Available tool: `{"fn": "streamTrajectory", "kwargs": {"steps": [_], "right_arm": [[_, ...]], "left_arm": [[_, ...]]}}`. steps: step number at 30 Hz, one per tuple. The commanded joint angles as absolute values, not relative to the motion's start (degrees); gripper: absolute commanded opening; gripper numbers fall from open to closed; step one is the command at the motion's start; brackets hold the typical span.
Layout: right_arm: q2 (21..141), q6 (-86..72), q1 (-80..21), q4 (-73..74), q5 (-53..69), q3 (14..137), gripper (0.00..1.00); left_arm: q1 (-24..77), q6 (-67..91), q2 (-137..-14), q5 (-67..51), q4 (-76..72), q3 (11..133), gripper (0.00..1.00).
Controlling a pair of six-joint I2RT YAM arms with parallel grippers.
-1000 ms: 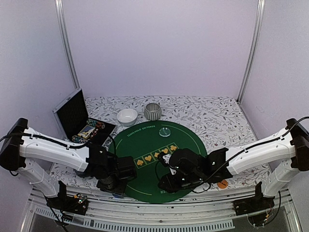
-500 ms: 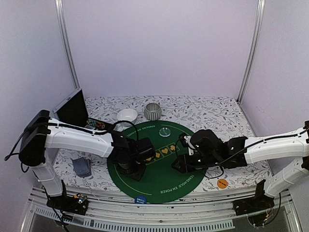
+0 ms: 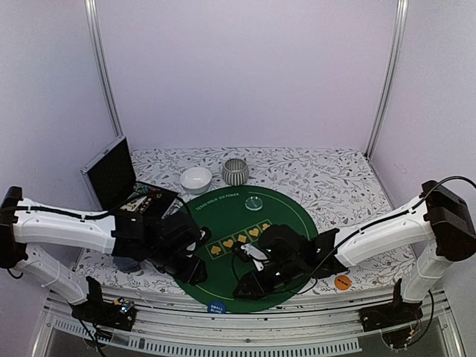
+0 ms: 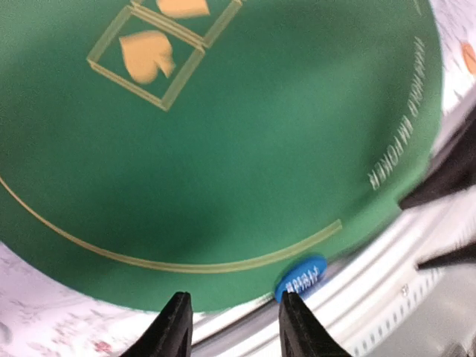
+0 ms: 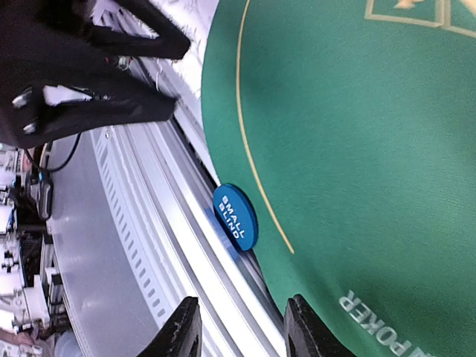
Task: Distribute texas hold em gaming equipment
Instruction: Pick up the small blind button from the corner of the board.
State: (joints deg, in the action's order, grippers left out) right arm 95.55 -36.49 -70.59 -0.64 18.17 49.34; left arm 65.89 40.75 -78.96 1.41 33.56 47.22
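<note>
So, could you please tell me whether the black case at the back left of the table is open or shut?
Open: the case has its lid standing up, and chips show inside its base.

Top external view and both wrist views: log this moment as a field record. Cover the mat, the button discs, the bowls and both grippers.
big round green mat: flat on the floral-patterned table
round blue "small blind" disc: on the mat's near edge
round orange disc: on the table, right of the mat
small pale green disc: on the mat's far part
white bowl, striped grey bowl: side by side beyond the mat
left gripper: open, empty, above the mat's near edge
right gripper: open, empty, facing the blue disc
</note>
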Motion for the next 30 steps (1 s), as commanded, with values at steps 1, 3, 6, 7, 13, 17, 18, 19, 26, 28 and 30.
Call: {"fn": "streamTrajectory", "kwargs": {"steps": [1,3,6,7,13,17,18,19,26,28,30], "right_arm": [[100.23,-32.42,-70.91,-6.31,23.68,52.69,0.40],[102.50,-31.14,-70.85,-7.17,25.12,54.12,0.40],[106.44,-30.23,-70.89,-7.53,27.27,56.11,0.40],[107.33,-30.32,-70.85,-7.66,27.37,56.30,0.40],[110.17,-32.37,-70.90,-9.32,28.19,55.48,0.39],[111.24,-32.69,-70.84,-9.72,28.22,55.27,0.39],[111.69,-32.83,-70.84,-10.12,28.54,55.28,0.39],[112.10,-32.93,-70.91,-10.49,28.86,55.24,0.39],[113.02,-33.62,-70.84,-11.81,28.98,54.91,0.38],[113.07,-33.66,-70.91,-11.99,28.90,54.91,0.38],[113.10,-33.74,-70.88,-12.07,28.76,54.93,0.38]], "left_arm": [[71.00,45.68,-69.72,-4.91,25.39,37.00,0.40],[72.79,48.55,-66.29,-5.99,20.86,31.93,0.38],[74.26,50.55,-64.68,-7.12,14.78,27.16,0.31],[74.46,50.88,-64.99,-6.89,13.82,26.60,0.30],[76.77,49.51,-70.77,-7.63,9.22,26.75,0.27],[77.24,48.77,-72.62,-7.30,6.92,26.13,0.33],[77.20,48.96,-72.57,-7.14,5.97,25.46,0.37],[77.20,49.30,-72.40,-7.01,5.06,24.54,0.40],[76.43,49.19,-74.52,-6.65,-0.47,22.32,0.43],[75.21,49.55,-75.71,-7.63,-0.54,21.72,0.41],[74.24,49.70,-76.74,-9.14,-2.01,21.29,0.40]]}}
